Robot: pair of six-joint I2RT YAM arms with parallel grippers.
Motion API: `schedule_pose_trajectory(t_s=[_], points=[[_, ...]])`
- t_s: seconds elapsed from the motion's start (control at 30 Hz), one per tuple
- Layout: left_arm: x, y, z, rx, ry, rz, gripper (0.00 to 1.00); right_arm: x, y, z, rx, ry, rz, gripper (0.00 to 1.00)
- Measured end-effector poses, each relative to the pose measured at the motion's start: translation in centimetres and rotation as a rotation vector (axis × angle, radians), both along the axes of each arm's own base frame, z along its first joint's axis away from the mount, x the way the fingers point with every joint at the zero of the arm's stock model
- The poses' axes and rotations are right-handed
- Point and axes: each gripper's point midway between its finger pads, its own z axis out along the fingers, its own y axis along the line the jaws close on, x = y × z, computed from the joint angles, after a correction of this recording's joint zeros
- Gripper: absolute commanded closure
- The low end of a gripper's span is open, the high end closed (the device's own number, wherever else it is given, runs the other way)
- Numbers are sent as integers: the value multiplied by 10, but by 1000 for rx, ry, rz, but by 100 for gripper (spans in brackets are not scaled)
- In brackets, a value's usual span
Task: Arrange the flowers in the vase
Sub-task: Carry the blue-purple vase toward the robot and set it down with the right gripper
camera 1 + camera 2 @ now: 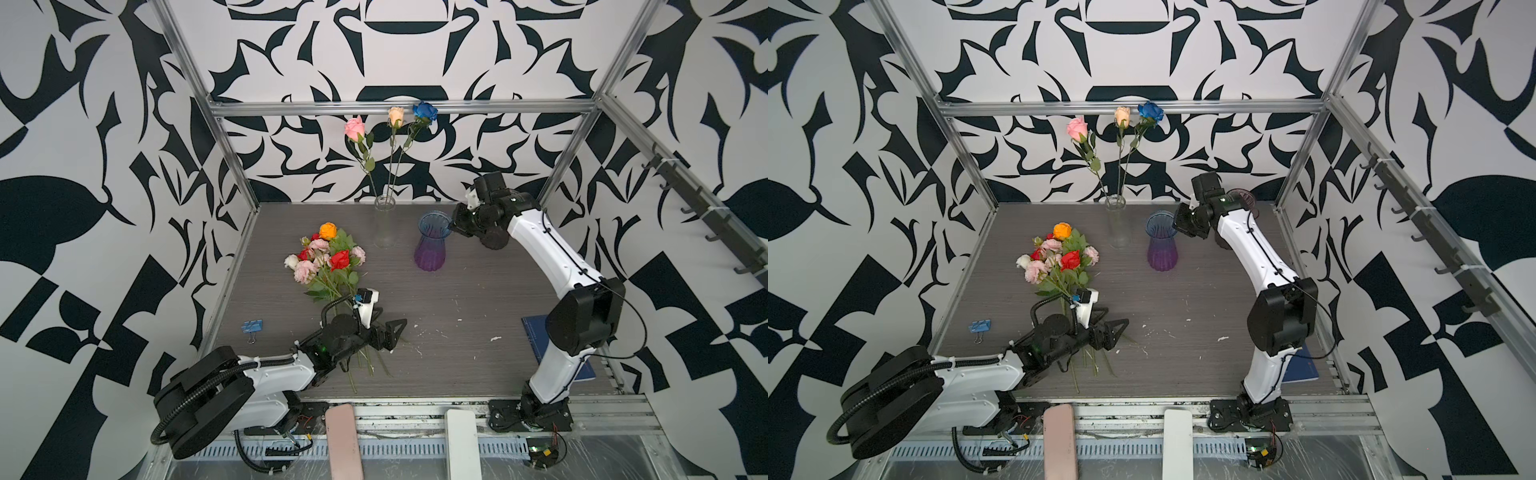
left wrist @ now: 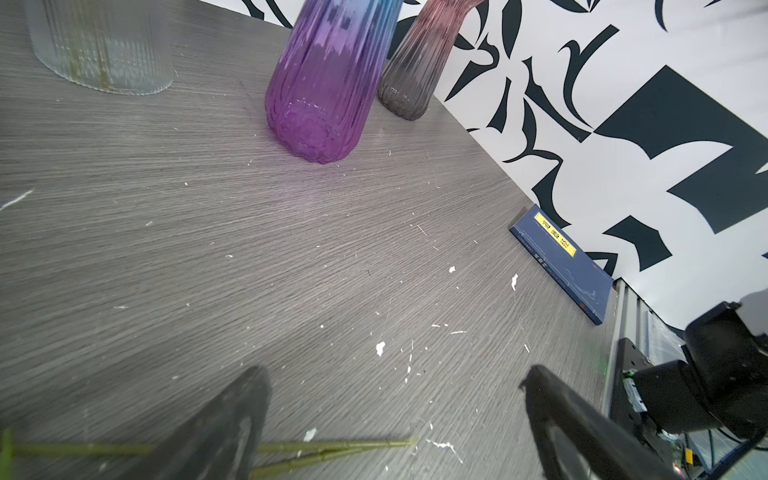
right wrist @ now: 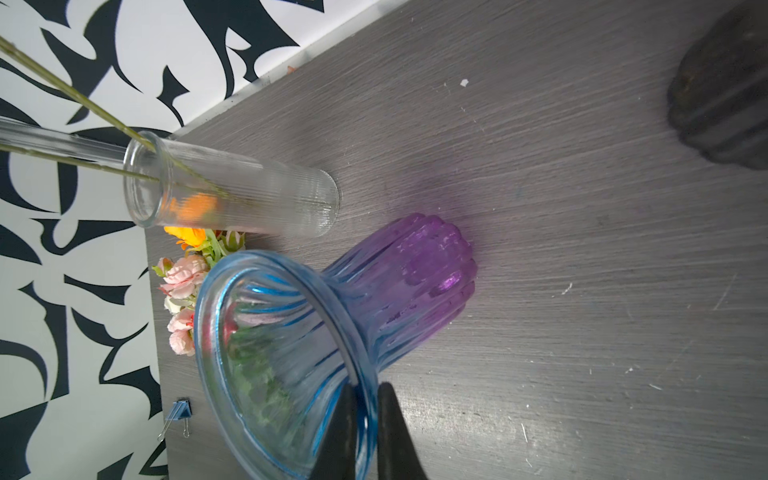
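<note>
Glass, blue fading to purple: the vase [image 1: 432, 249] stands upright, its rim pinched by the right gripper [image 3: 365, 399]. I'd hold it steady there, no tipping. The left gripper [image 2: 392, 378] gapes wide over stems of the flowers [image 1: 326, 259], bunched on the table [image 1: 457, 291].

Bright even light throws soft shadows and a purple glow beside the vase [image 3: 415, 282].

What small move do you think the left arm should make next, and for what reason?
Probably lower the left claw a little and close it on the thin green stems of the mixed flower bunch: its jaws stand wide open, the stem ends lie between them on the grey table, and the right claw pinches the rim of the blue-to-purple ribbed glass vase.
</note>
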Motion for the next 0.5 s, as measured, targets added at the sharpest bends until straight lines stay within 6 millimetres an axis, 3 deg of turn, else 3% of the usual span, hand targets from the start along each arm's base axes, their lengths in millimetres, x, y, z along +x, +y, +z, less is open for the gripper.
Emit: schedule_pose_trajectory(t_s=[0.17, 0.5], points=[[0, 0, 0, 0, 2, 0, 1, -30, -3, 2, 43, 27, -11, 100], [3, -6, 0, 4, 9, -10, 1, -113, -15, 3, 137, 131, -56, 100]])
